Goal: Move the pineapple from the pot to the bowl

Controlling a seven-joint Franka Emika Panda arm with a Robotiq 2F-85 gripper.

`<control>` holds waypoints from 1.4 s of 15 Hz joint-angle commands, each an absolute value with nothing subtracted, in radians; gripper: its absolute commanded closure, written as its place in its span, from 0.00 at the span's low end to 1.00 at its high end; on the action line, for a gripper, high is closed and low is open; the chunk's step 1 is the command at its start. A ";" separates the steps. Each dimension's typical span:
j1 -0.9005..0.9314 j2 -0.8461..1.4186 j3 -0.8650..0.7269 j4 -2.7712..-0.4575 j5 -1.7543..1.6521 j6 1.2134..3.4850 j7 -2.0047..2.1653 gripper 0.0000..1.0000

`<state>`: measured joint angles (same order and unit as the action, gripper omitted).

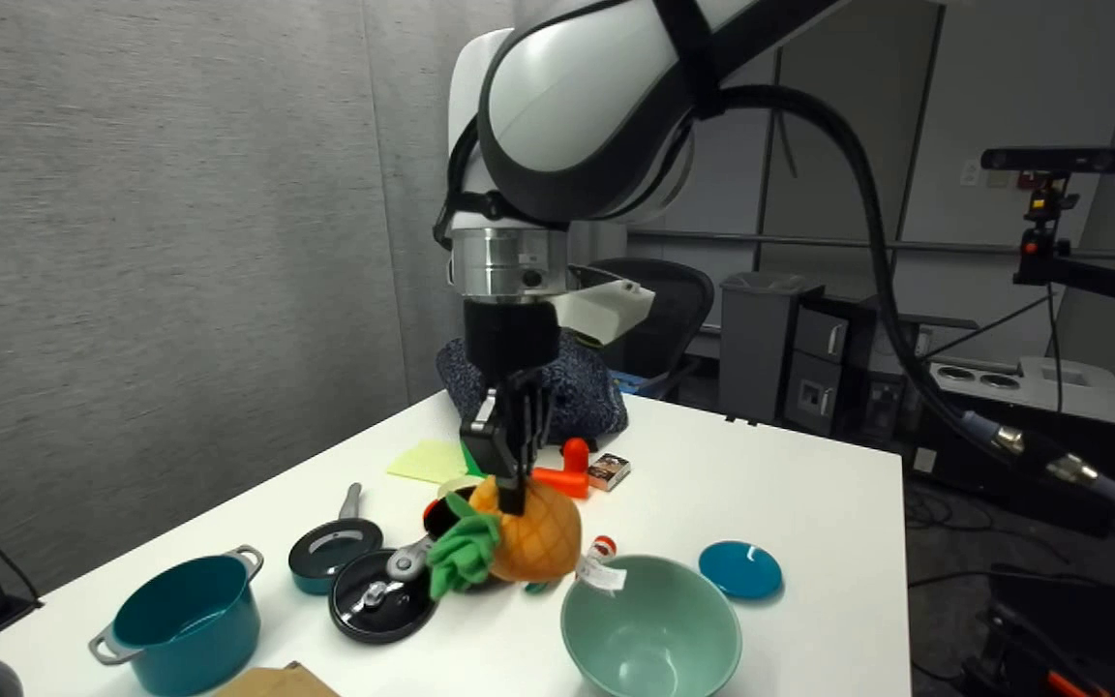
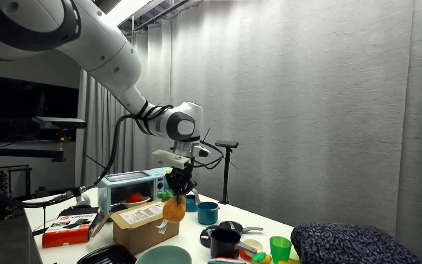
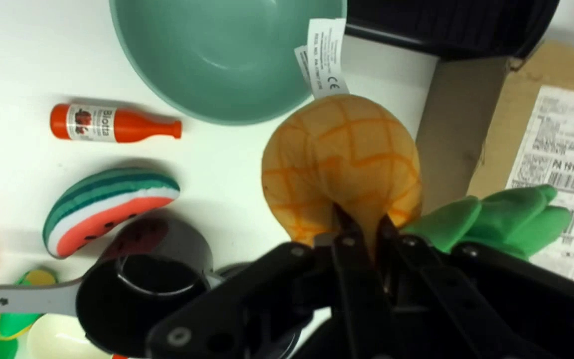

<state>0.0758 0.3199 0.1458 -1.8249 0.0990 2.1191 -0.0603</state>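
Wrist view, left: black saucepan (image 3: 137, 299), grey handle pointing left, on white bench (image 3: 222, 174). Plush watermelon slice (image 3: 110, 212) just beside it. Red Biotta bottle (image 3: 122, 124) lies on its side, higher in frame than the slice. Next, mint-green bowl (image 3: 207, 89), cut by top edge. Then plush pineapple (image 3: 342, 144): outside saucepan and bowl, held up off bench, beside bowl in this view. Claw (image 3: 365, 224) pinched tight on its orange body, fabric puckered. White tag (image 3: 328, 55) on pineapple overlaps bowl rim in view; touching or not, can't tell. Black ribbed tray (image 3: 446, 25) right of bowl, partly cut off. Far right, cardboard box (image 3: 456, 129) with printed label (image 3: 561, 159), partly behind pineapple's leaves. In an exterior view, round blue disc (image 1: 741, 569) right of bowl, near it.
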 commanded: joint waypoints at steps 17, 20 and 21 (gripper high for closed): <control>0.004 0.211 0.030 -2.206 0.026 2.209 -0.215 0.51; -0.027 0.176 0.004 -2.255 0.017 2.222 -0.239 0.28; -0.038 0.164 -0.003 -2.270 0.023 2.234 -0.246 0.19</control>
<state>-0.0069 0.2352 0.0092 -2.1971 0.0276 2.2026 -0.2073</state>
